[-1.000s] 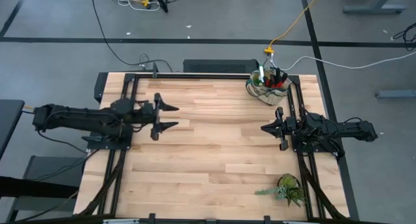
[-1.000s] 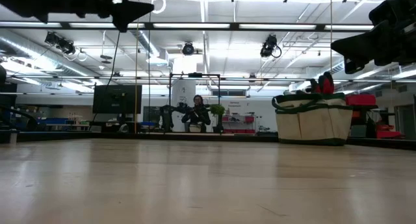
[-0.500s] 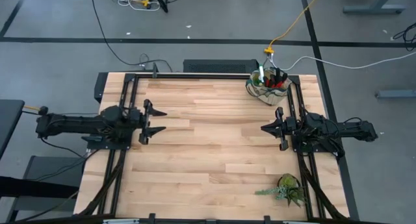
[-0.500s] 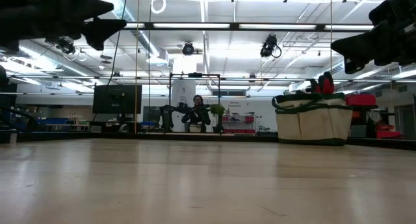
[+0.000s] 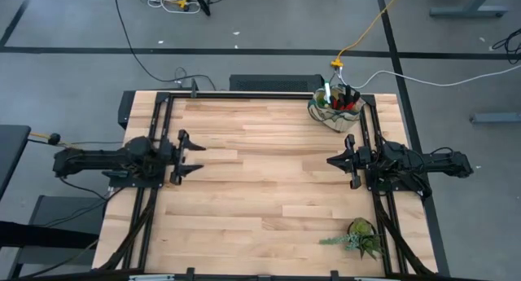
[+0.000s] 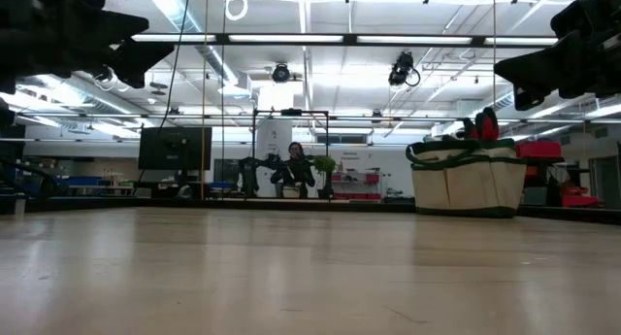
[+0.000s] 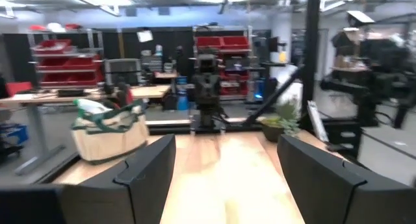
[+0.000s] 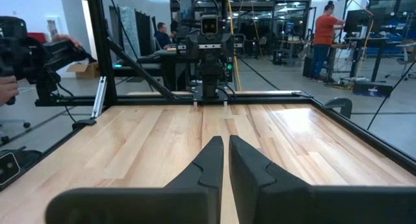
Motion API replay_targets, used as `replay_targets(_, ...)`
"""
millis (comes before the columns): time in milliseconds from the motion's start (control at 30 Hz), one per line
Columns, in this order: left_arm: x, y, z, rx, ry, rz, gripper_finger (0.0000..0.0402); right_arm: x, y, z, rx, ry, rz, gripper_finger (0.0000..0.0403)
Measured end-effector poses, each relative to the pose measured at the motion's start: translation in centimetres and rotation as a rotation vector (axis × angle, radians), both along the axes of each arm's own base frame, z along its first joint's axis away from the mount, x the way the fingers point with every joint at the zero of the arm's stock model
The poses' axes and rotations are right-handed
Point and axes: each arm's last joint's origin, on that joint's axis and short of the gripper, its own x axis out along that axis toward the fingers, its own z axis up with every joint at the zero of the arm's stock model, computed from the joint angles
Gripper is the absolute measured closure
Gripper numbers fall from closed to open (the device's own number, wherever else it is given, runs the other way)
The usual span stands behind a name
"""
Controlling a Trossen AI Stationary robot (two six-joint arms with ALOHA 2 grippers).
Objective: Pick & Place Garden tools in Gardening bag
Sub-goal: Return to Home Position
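The beige gardening bag with dark green trim [image 5: 335,110] stands on its base at the table's far right corner; it also shows in the low view [image 6: 469,175] and the left wrist view [image 7: 107,130]. Red-and-black tool handles and a green piece [image 5: 327,94] stick out of its top. The trowel and rake cannot be made out. My left gripper [image 5: 194,156] is open and empty, raised above the table's left side. My right gripper [image 5: 330,161] is shut and empty, raised at the right side, nearer than the bag.
A leafy green plant [image 5: 358,237] lies near the table's near right corner. Black frame rails [image 5: 159,118] run along the table's left, right and far sides. Bare wood [image 5: 260,175] lies between the two grippers. People [image 8: 323,36] are in the room beyond the table.
My left gripper has drawn back toward the table's left edge and a little toward the near edge, staying open and empty. In the low view it has also come down somewhat.
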Motion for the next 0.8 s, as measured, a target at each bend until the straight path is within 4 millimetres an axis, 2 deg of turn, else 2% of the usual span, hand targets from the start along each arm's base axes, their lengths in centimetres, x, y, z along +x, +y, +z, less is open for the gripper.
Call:
replay_targets(167,-0.3,-0.3,-0.5,0.018,0.047,-0.057,0.0124,0.0,0.0,0.0,0.0,0.0,0.0,0.0373)
replay_targets(800,-0.8,-0.3,-1.5,0.016,0.131,-0.041,0.0124,0.0,0.0,0.0,0.0,0.0,0.0,0.0373)
